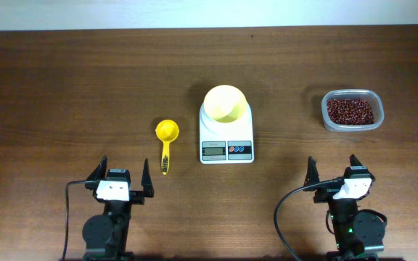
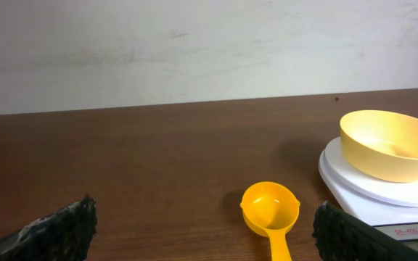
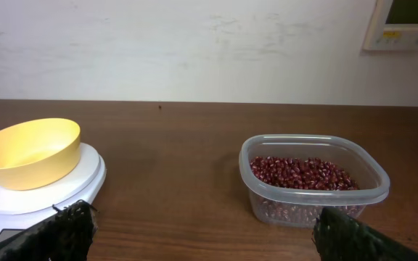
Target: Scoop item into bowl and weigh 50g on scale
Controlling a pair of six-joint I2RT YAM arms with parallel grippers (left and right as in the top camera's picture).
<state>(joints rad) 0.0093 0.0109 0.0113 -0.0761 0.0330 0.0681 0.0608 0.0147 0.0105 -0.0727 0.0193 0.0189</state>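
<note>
The left gripper [image 1: 125, 162] sits near the front edge of the tabletop, toward the left, its two dark fingers [image 2: 62, 226] spread wide apart with nothing between them. The right gripper [image 1: 332, 160] sits near the same front edge toward the right, also spread wide and empty. Both point toward the far edge. Just ahead of the left gripper lies a bright yellow scoop [image 1: 166, 145], its cup toward the far edge and its handle toward the front, apart from the fingers. Beside it, near the middle of the table [image 1: 64, 87], stands the white scale [image 1: 226, 151], with its display and buttons facing the front edge; the reading is too small to make out. The pale yellow bowl [image 1: 216, 109] rests upright on the scale's round platform and looks empty inside. Toward the right edge, farther back than the right gripper and well apart from the scale, stands a clear plastic tub [image 1: 325, 110] holding the dark red-brown beans [image 1: 350, 111] in a loose layer. A black cable [image 1: 67, 210] trails from each arm toward the front edge.
</note>
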